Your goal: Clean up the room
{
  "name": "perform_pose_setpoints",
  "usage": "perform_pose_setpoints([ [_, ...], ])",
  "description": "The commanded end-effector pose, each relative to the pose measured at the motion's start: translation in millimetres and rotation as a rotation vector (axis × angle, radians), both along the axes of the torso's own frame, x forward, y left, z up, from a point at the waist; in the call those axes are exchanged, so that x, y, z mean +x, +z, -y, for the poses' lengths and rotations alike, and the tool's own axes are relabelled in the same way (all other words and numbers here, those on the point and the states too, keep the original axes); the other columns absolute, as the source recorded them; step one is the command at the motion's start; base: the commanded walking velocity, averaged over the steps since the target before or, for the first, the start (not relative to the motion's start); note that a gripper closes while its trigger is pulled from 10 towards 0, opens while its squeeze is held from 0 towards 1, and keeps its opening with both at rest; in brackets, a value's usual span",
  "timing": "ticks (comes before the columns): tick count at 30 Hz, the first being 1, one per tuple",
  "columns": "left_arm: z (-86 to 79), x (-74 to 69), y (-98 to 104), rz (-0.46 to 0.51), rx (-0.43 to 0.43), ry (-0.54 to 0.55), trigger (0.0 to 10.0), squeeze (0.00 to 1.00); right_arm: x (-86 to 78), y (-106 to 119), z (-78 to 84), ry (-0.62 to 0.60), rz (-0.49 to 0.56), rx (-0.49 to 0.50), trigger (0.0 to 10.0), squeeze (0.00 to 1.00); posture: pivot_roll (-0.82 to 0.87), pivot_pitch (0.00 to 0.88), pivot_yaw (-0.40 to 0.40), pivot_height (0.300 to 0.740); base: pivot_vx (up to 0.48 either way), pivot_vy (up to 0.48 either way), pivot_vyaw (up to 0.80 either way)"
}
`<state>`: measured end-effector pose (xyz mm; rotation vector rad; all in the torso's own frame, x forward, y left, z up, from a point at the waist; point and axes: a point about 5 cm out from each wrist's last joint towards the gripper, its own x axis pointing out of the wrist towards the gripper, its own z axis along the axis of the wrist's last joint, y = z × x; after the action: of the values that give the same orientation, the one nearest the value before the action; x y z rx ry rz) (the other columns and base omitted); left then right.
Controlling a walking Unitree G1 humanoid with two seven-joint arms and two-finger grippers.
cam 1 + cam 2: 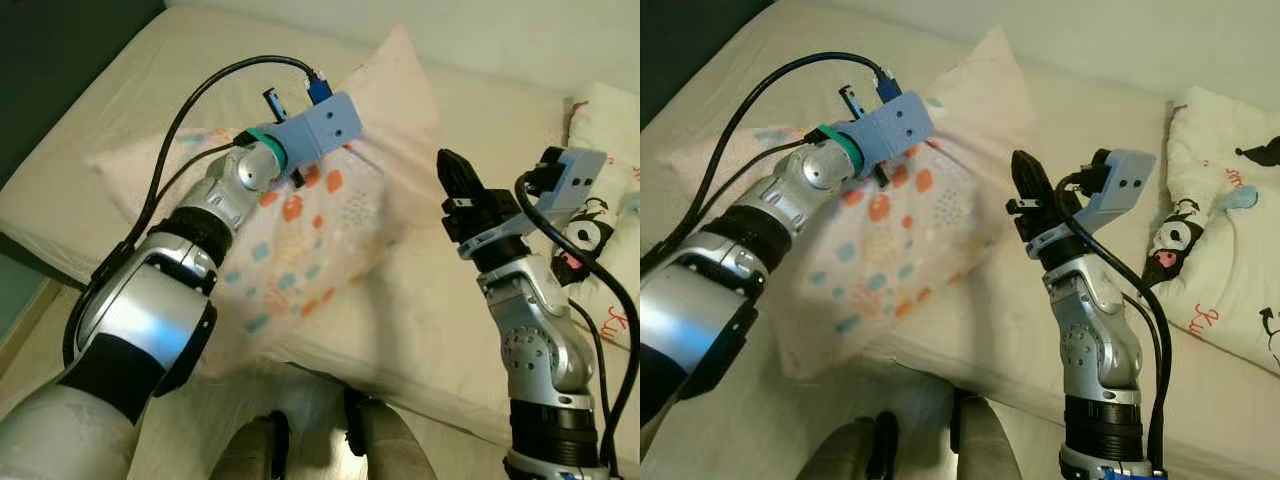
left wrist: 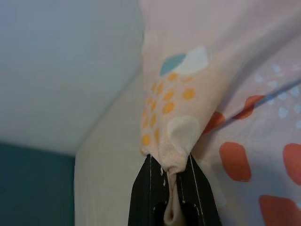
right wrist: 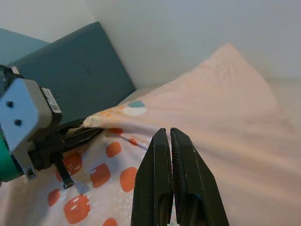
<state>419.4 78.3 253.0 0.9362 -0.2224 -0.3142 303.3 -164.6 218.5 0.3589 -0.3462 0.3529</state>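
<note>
A cream bed (image 1: 480,330) carries a pink spotted pillow (image 1: 300,240) near its middle. The left gripper (image 2: 170,188) has its jaws clamped on the pillow's edge. The right gripper (image 3: 172,155) hovers just beside the pillow, jaws closed on nothing.

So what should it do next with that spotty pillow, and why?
Probably lift and carry it toward the teal headboard. The left gripper is pinching the spotted pillow by an edge fold, and it lies crooked across the bed; the right gripper hovers shut beside it.
</note>
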Motion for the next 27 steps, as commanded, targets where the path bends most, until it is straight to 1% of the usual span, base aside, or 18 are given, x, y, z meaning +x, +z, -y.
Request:
perform_pose_setpoints([
  [1, -7.2, 2.9, 5, 0.013, -0.018, 0.064, 10.0, 0.00, -1.8, -2, -1.4, 0.008, -0.011, 0.009, 10.0, 0.00, -0.09, 0.232, 0.061, 0.740, 0.000, 0.000, 0.00],
  [3, -14.1, 4.5, 2, -0.014, -0.038, 0.117, 10.0, 0.00, -1.7, -2, -1.4, 0.009, -0.012, 0.009, 10.0, 0.00, -0.09, 0.232, 0.061, 0.740, 0.000, 0.000, 0.00],
  [4, -16.9, 5.0, -1, -0.045, -0.090, 0.134, 10.0, 0.00, -1.6, -2, -1.4, 0.010, -0.012, 0.009, 10.0, 0.00, -0.09, 0.231, 0.059, 0.740, 0.000, 0.000, 0.00],
  [6, -28.9, 6.6, -4, -0.085, -0.204, 0.209, 10.0, 0.00, -1.6, -2, -2.0, 0.012, -0.012, 0.008, 10.0, 0.00, -0.09, 0.230, 0.058, 0.740, 0.000, 0.000, 0.00],
  [7, -28.9, 6.6, -4, -0.085, -0.204, 0.209, 10.0, 0.00, -1.6, -2, -2.0, 0.012, -0.012, 0.008, 10.0, 0.00, -0.09, 0.230, 0.058, 0.740, 0.000, 0.000, 0.00],
  [8, -38.6, 7.6, -4, -0.085, -0.275, 0.267, 10.0, 0.00, -1.6, -2, -2.3, 0.013, -0.012, 0.009, 10.0, 0.00, -0.10, 0.230, 0.058, 0.740, 0.000, 0.000, 0.00],
  [9, -47.9, 8.4, -1, -0.066, -0.320, 0.326, 10.0, 0.00, -1.6, -2, -2.6, 0.014, -0.012, 0.009, 10.0, 0.00, -0.10, 0.230, 0.058, 0.740, 0.000, 0.000, 0.00],
  [10, -47.9, 8.4, -1, -0.066, -0.320, 0.326, 10.0, 0.00, -1.6, -2, -2.6, 0.014, -0.012, 0.009, 10.0, 0.00, -0.10, 0.230, 0.058, 0.740, 0.000, 0.000, 0.00],
  [11, -59.3, 9.0, 3, -0.040, -0.369, 0.397, 10.0, 0.00, -1.7, -2, -2.8, 0.015, -0.012, 0.008, 10.0, 0.00, -0.10, 0.231, 0.058, 0.740, 0.000, 0.000, 0.00],
  [14, -63.3, 9.1, 4, -0.033, -0.382, 0.422, 10.0, 0.00, -1.8, -2, -2.8, 0.015, -0.013, 0.008, 10.0, 0.00, -0.10, 0.231, 0.058, 0.740, 0.000, 0.000, 0.00],
  [16, -71.6, 9.0, 6, -0.018, -0.404, 0.467, 10.0, 0.00, -2.0, -2, -3.3, 0.017, -0.013, 0.009, 10.0, 0.00, -0.10, 0.234, 0.058, 0.740, 0.000, 0.000, 0.00],
  [17, -71.6, 9.0, 6, -0.018, -0.404, 0.467, 10.0, 0.00, -2.0, -2, -3.3, 0.017, -0.013, 0.009, 10.0, 0.00, -0.10, 0.234, 0.058, 0.740, 0.000, 0.000, 0.00],
  [20, -77.4, 8.9, 10, 0.016, -0.414, 0.488, 10.0, 0.00, -2.1, -2, -4.0, 0.019, -0.013, 0.010, 10.0, 0.00, -0.10, 0.235, 0.057, 0.740, 0.000, 0.000, 0.00],
  [21, -79.9, 8.7, 13, 0.044, -0.413, 0.499, 10.0, 0.00, -2.1, -2, -4.2, 0.019, -0.013, 0.010, 10.0, 0.00, -0.10, 0.236, 0.058, 0.740, 0.000, 0.000, 0.00],
  [22, -79.4, 8.7, 17, 0.063, -0.426, 0.486, 10.0, 0.00, -2.1, -2, -4.3, 0.020, -0.013, 0.011, 10.0, 0.00, -0.10, 0.235, 0.057, 0.740, 0.000, 0.000, 0.00],
  [24, -70.7, 8.8, 21, 0.080, -0.434, 0.416, 10.0, 0.00, -2.2, -2, -4.3, 0.020, -0.013, 0.011, 10.0, 0.00, -0.10, 0.237, 0.057, 0.740, 0.000, 0.000, 0.00],
  [26, -70.7, 8.8, 21, 0.080, -0.434, 0.416, 10.0, 0.00, -2.2, -2, -4.3, 0.020, -0.013, 0.011, 10.0, 0.00, -0.10, 0.237, 0.057, 0.740, 0.000, 0.000, 0.00],
  [27, -66.6, 8.7, 22, 0.083, -0.436, 0.387, 10.0, 0.00, -2.2, -2, -4.3, 0.020, -0.013, 0.011, 10.0, 0.00, -0.10, 0.237, 0.057, 0.740, 0.000, 0.000, 0.00],
])
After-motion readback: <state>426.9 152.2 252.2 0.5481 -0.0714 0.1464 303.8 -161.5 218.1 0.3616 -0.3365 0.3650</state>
